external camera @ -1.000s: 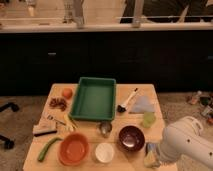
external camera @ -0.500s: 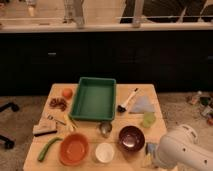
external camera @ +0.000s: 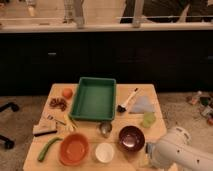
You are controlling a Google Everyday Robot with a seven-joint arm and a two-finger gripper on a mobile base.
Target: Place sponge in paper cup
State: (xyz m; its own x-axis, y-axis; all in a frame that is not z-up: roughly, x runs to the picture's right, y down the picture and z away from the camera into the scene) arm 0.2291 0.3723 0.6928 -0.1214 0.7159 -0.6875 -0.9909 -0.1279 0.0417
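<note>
1. The white paper cup (external camera: 104, 152) stands upright near the front edge of the table (external camera: 126, 93), between the orange bowl (external camera: 74, 149) and the dark bowl (external camera: 131, 138); its inside shows only white
2. The sponge cannot be made out with any certainty
3. The robot's white arm (external camera: 177, 150) fills the bottom right corner, just beside the dark bowl; the gripper is in view at the bottom edge, but its opening and any hold cannot be told
4. A small metal cup (external camera: 104, 129) stands just behind the paper cup, in front of the green tray (external camera: 94, 98)

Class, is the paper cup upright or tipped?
Upright: the paper cup shows its round mouth upward. Gripper lower right; its opening and any hold cannot be told.
</note>
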